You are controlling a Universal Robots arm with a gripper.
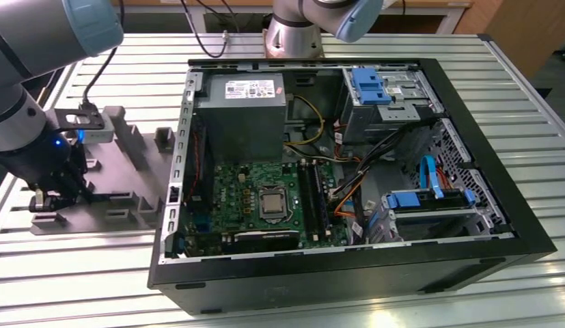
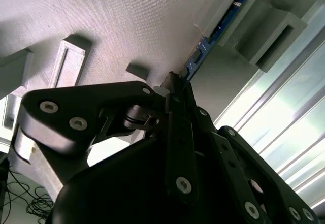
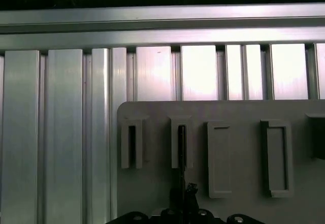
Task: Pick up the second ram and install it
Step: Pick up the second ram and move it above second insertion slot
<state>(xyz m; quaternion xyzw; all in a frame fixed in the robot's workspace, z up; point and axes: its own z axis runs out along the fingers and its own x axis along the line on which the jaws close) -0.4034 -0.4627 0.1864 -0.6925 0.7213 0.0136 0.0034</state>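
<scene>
The second ram (image 2: 216,33) is a slim blue board standing on edge in a slot of the grey holder plate (image 2: 127,21). In the first wrist view the ram (image 3: 181,150) shows edge-on as a thin dark line in that slot. My gripper (image 2: 175,82) has its black fingers drawn together on the ram's near end, and the board still sits in the slot. In the exterior view my gripper (image 1: 52,198) hangs low over the holder plate (image 1: 127,184) at the exterior view's left. The green motherboard (image 1: 246,184) with its long black slots (image 1: 311,195) lies inside the open case.
The open black computer case (image 1: 355,273) takes up the middle of the slatted aluminium table (image 1: 538,109). It holds a grey power supply (image 1: 241,116), blue drive cages (image 1: 374,85) and loose cables (image 1: 355,164). Other raised slot blocks (image 3: 277,155) stand on the holder plate (image 3: 244,112).
</scene>
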